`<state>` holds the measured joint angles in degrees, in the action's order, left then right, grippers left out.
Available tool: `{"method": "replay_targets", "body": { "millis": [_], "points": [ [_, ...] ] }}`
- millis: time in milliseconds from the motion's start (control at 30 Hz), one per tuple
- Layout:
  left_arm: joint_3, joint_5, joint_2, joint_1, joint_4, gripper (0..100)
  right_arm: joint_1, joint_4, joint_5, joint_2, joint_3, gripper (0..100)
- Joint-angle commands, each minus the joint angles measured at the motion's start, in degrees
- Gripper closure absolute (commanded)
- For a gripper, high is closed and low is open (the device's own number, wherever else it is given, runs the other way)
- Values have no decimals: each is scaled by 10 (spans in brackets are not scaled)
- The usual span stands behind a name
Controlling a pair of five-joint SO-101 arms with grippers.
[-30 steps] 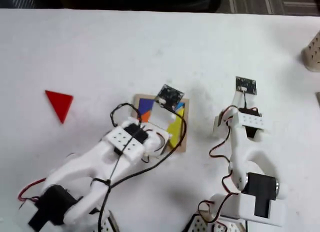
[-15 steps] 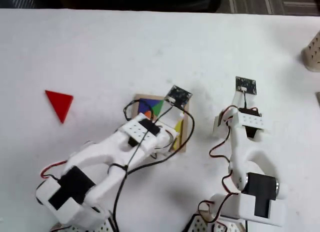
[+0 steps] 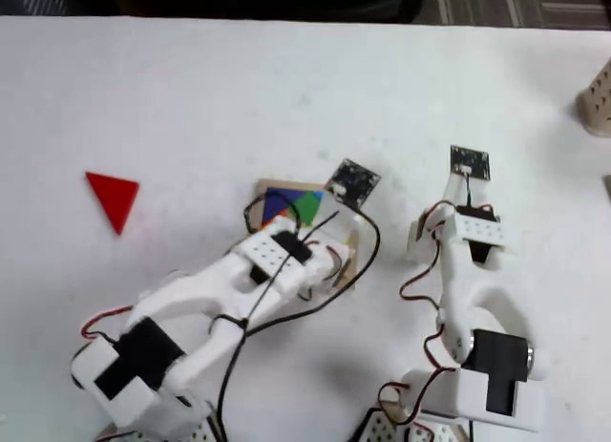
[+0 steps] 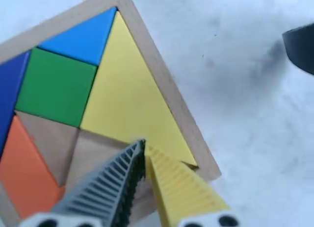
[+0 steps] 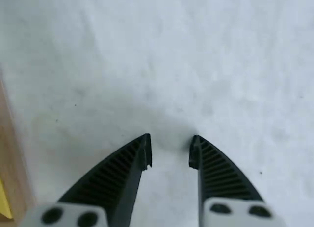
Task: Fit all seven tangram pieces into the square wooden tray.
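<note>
The left arm (image 3: 215, 304) and right arm (image 3: 466, 289) are white moulded shells with black motor blocks (image 3: 496, 366), looped black and red cables (image 3: 370, 251) and small black wrist boards (image 3: 469, 161). The left pincer (image 4: 143, 149) has one grey ribbed finger and one yellow; the right pincer (image 5: 170, 151) has two dark ribbed ones

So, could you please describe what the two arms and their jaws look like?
Both the left arm and right arm are white plastic with black motor blocks and red and black cables. Left jaws are ribbed wedges, one grey, one yellow; right jaws both black.
</note>
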<state>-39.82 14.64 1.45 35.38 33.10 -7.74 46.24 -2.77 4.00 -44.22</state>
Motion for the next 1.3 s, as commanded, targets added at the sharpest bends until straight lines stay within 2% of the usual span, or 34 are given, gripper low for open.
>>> {"method": "replay_targets", "body": {
  "millis": [0,133,267,400,600,767,900,1033,1167,1267],
  "points": [
    [29,-1,-8,-5,16,978,-10,2,-1,-1,17,861],
    [25,-4,-65,-14,70,978,-10,2,-1,-1,18,861],
    [-11,-4,-160,-70,118,978,-10,2,-1,-1,18,861],
    [-63,-1,-269,-176,144,977,-10,2,-1,-1,18,861],
    [-101,-4,-392,-373,197,976,-10,2,-1,-1,18,861],
    [-121,-23,-366,-475,183,963,-10,2,-1,-1,18,861],
    [-127,-83,-305,-553,148,848,-10,2,-1,-1,18,861],
    [-111,-78,-248,-602,144,745,-10,2,-1,-1,17,861],
    [-67,-73,-203,-650,146,736,-10,2,-1,-1,17,861],
    [-18,-43,-156,-662,148,734,-10,2,-1,-2,17,861]
  ]
}}
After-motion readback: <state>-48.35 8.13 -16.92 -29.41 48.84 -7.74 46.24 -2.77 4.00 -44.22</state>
